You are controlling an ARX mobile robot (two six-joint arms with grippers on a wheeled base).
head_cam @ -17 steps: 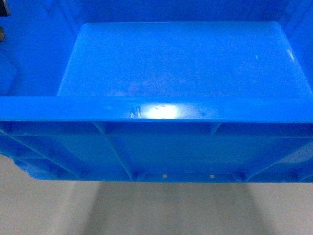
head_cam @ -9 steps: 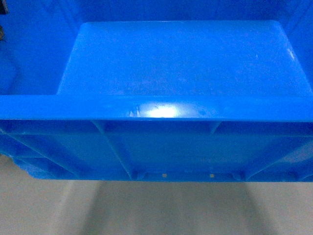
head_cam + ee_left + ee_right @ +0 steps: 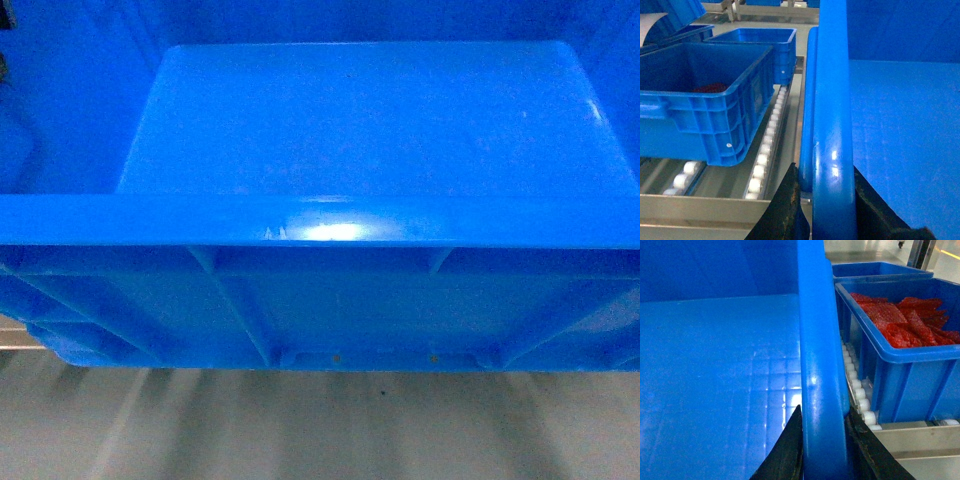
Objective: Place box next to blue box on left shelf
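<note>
— Where is the box [image 3: 330,150]?

— In my head view it fills nearly everything: open top, smooth floor, ribbed near wall, pale ground below. I see neither claw there.

— And the wrist views?

— My left claw [image 3: 822,200] has its dark fingers [image 3: 785,210] closed either side of the box's left rim. My right claw [image 3: 822,445] pinches the right rim the same way, one finger inside, one outside.

— The shelf?

— Only the wrists show it. The shelf [image 3: 765,155], white rollers between grey rails, runs just beside the box on both sides. On my left sits a blue crate [image 3: 705,100], another behind it. On my right, a crate of red bags [image 3: 900,340] stands just beside the box.
</note>
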